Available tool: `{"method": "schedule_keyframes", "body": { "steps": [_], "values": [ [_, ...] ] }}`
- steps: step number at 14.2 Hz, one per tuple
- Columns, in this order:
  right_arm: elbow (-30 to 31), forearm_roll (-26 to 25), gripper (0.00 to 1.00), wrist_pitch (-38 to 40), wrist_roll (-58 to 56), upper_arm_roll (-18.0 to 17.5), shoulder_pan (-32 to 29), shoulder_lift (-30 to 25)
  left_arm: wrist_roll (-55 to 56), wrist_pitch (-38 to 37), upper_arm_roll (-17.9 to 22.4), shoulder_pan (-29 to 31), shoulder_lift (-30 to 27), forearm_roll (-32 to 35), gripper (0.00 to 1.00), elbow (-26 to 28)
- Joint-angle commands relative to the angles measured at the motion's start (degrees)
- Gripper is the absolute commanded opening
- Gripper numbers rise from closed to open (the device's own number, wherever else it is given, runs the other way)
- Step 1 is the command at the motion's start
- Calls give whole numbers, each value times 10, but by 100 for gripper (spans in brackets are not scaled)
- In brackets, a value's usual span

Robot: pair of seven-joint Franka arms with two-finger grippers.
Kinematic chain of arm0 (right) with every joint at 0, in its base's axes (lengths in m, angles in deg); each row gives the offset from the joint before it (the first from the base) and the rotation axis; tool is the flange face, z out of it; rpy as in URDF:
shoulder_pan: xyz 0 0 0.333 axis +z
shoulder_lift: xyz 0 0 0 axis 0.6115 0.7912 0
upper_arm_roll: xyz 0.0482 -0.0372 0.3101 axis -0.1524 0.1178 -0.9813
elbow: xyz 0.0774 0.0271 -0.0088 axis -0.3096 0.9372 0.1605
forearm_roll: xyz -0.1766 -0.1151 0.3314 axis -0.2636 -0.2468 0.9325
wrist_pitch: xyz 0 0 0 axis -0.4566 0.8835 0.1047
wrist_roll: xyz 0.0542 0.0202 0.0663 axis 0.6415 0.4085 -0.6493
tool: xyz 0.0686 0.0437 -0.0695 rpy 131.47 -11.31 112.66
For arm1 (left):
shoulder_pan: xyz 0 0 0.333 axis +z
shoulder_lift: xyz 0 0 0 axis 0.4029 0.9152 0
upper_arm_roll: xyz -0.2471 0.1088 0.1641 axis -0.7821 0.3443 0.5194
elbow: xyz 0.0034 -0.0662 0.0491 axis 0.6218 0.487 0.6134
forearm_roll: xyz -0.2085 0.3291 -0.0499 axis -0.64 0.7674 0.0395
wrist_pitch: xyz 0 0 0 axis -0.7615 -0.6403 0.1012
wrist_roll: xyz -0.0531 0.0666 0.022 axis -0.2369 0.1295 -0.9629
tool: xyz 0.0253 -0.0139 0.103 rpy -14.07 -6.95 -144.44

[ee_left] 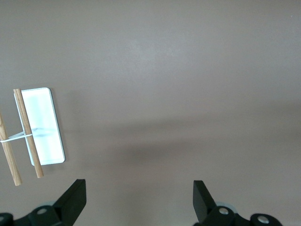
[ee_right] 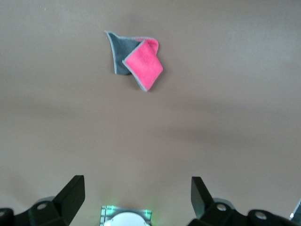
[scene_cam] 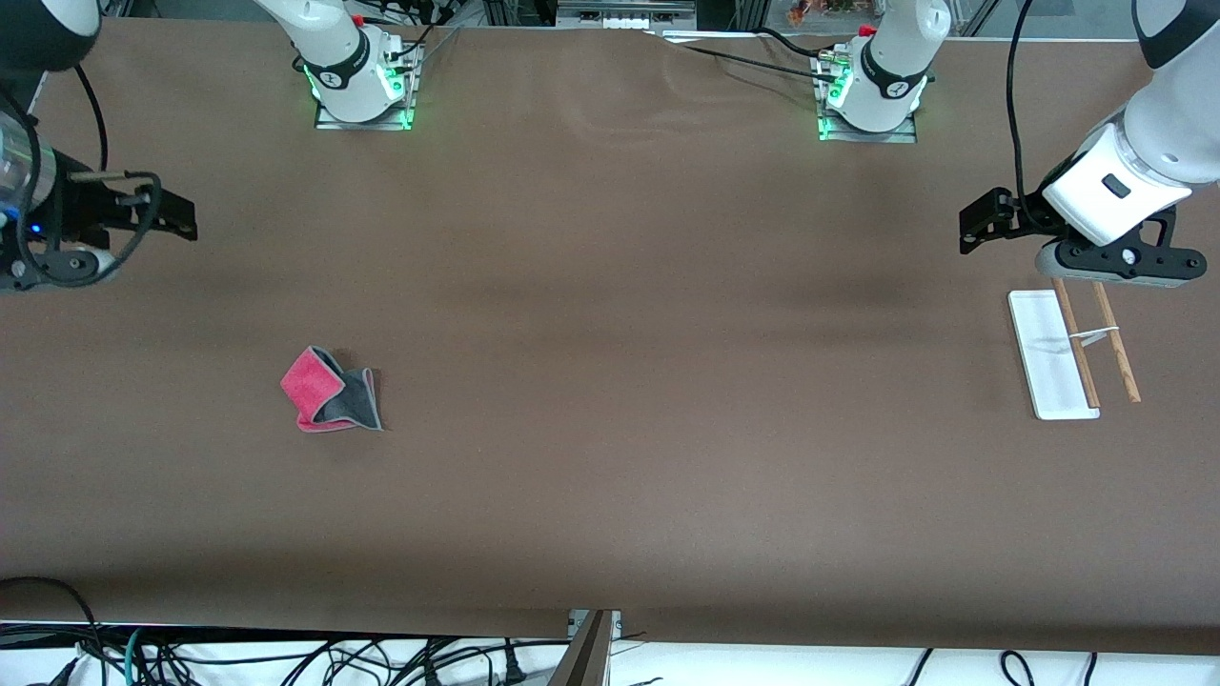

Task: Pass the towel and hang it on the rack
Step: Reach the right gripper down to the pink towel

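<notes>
The towel lies crumpled on the table toward the right arm's end, its pink face folded over its dark grey face; the right wrist view shows the towel lying apart from the fingers. My right gripper hovers open and empty over that end of the table, its fingers wide apart. The rack, two thin wooden rods on a white base, stands at the left arm's end. My left gripper hangs open and empty high above the rack's end of the table. The left wrist view shows the rack beside its gripper.
A brown cover spreads over the whole table. The right arm's base and the left arm's base stand along the edge farthest from the front camera. Loose cables hang below the nearest edge.
</notes>
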Motion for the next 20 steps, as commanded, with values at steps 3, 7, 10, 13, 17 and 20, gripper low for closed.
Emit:
{"method": "schedule_keyframes", "body": {
  "steps": [3,7,10,13,17,20],
  "values": [
    [5,11,100,-82,10,-4,4,74,-4,58,7,11,21,39,100,-5],
    [5,17,100,-169,9,-4,27,155,-7,56,4,42,33,45,100,0],
    [5,15,100,-240,6,-4,46,213,-7,52,3,41,32,45,100,-1],
    [5,13,100,-323,-57,-4,52,251,-2,35,1,39,29,41,100,-3],
    [6,12,100,-406,-124,-4,52,305,1,30,-8,35,26,40,100,-5],
    [12,12,100,-457,-171,-4,53,335,0,23,-11,35,25,39,100,-7]
  ]
}}
